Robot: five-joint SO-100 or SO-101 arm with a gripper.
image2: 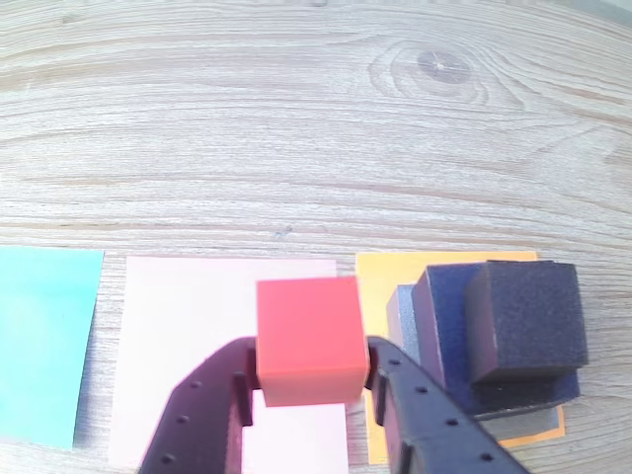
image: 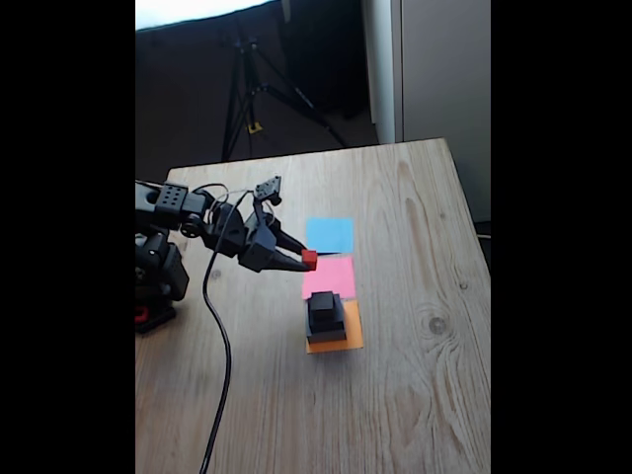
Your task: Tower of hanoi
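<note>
Surface: pale wooden surface (image: 415, 375) with grain and a knot; three paper squares lie in a row on it.
Blue paper square (image: 329, 234): farthest from the camera in the fixed view, at the left edge in the wrist view; nothing on it.
Pink paper square (image2: 188, 346): middle of the row, just beside the blue and orange ones; nothing rests on it.
Orange paper square (image: 351, 336): nearest the camera in the fixed view, right of the pink one in the wrist view; it carries the stack.
Stack: large flat grey block (image2: 403, 321) at the bottom, medium navy blue block (image2: 442, 326) on it, small black cube (image2: 525, 318) on top, each resting on the one below.
Tiny red cube (image2: 310, 340): held off the surface, above the pink square near its edge towards the blue one, well apart from the stack.
Jaws: the gripper (image: 308, 259) has its two dark fingers clamped on opposite sides of the red cube, one left and one right in the wrist view.
Arm: reaches in from the left of the fixed view, with a black cable (image: 219, 336) trailing over the surface.
</note>
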